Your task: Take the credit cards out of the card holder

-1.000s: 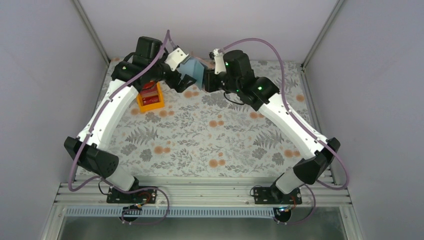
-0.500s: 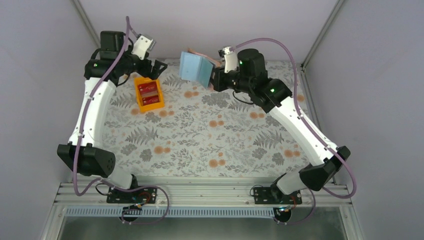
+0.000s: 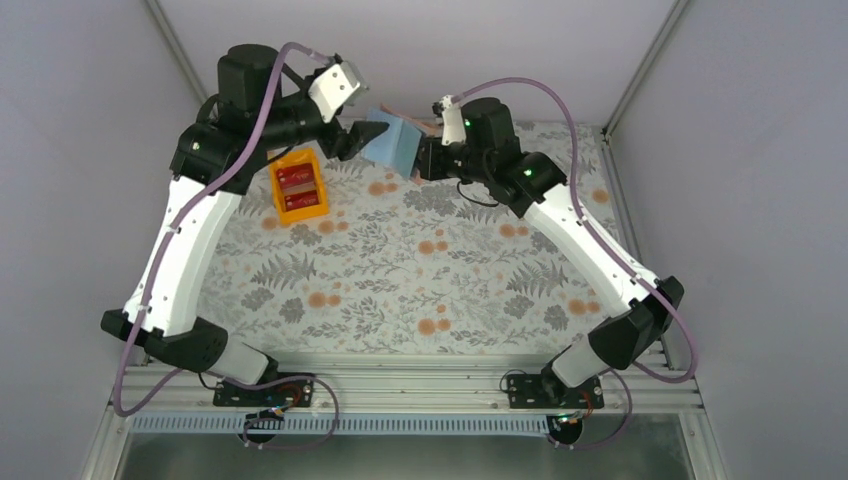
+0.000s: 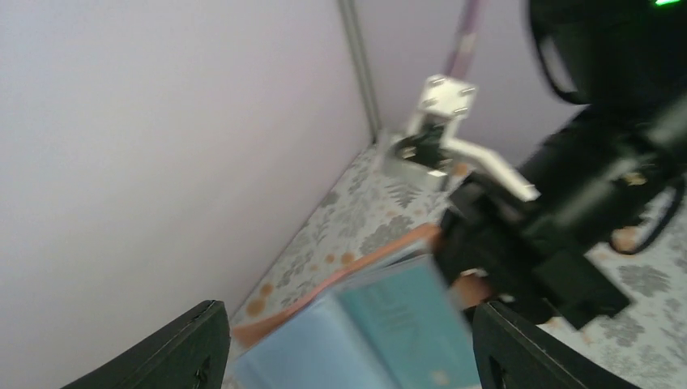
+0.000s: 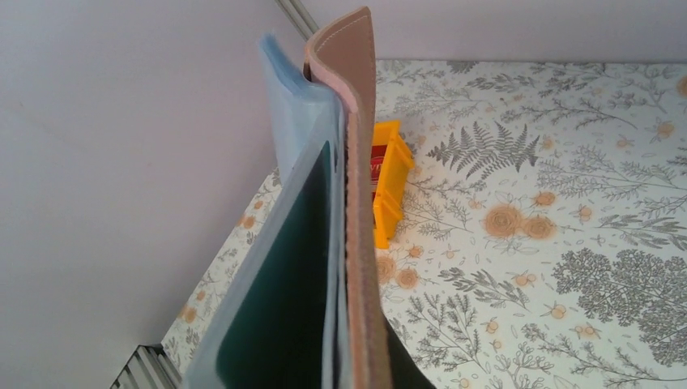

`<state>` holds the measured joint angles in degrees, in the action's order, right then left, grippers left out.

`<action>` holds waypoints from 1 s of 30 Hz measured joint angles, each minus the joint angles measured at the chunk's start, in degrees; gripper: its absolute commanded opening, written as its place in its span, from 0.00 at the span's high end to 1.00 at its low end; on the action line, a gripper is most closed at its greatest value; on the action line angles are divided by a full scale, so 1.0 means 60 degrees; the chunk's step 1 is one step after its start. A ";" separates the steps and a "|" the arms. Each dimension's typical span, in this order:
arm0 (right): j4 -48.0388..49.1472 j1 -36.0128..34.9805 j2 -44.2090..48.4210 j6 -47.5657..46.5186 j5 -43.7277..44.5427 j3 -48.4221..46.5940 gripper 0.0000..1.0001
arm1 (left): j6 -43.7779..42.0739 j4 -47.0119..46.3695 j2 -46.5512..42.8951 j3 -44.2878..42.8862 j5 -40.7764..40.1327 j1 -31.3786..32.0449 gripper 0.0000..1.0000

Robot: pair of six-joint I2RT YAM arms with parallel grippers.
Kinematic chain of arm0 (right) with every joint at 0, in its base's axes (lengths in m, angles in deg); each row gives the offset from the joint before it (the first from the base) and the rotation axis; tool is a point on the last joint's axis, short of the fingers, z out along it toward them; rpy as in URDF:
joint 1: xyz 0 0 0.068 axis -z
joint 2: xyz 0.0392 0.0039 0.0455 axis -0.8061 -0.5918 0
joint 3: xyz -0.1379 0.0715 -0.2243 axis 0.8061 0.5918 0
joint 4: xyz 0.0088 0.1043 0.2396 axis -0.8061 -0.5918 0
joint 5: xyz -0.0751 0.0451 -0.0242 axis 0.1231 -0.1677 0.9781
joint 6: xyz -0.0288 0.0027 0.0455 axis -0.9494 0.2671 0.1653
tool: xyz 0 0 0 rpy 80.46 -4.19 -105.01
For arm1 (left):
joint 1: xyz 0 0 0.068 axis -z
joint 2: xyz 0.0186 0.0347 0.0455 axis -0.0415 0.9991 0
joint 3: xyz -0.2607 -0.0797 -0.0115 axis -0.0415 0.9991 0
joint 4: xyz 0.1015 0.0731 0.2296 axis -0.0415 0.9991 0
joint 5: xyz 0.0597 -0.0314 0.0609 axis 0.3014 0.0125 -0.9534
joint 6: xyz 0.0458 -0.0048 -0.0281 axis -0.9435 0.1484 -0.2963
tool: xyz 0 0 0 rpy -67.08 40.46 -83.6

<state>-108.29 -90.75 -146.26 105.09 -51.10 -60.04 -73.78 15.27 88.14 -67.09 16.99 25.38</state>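
Observation:
My right gripper (image 3: 428,158) is shut on the card holder (image 3: 392,140) and holds it up above the back of the table, open, with its light blue lining toward the left arm. The right wrist view shows the holder edge-on: tan leather (image 5: 360,203), blue lining (image 5: 300,138), and a teal credit card (image 5: 283,284) in a pocket. My left gripper (image 3: 362,137) is open at the holder's left edge. In the blurred left wrist view its fingers (image 4: 190,348) stand wide on either side of the holder (image 4: 324,348), with the teal card (image 4: 413,324) between them. Red credit cards (image 3: 297,180) lie in the orange tray.
The orange tray (image 3: 318,205) sits on the floral tablecloth at the back left, below the left gripper, and shows behind the holder (image 5: 393,182) in the right wrist view. Grey walls close in the back and both sides.
The left gripper swung away to the far left over the tray, then came back to the card holder's left edge. The right arm kept its hold, shifting the holder slightly.

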 measured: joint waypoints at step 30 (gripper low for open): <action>0.0204 0.0248 -0.0124 0.0543 -0.0514 0.0044 0.96 | -0.0506 -0.0532 0.0765 0.1577 -0.3952 0.1260 0.00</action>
<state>-107.06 -89.27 -147.01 108.35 -54.19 -59.77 -76.82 12.08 92.73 -57.62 -6.73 32.95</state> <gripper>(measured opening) 0.069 0.998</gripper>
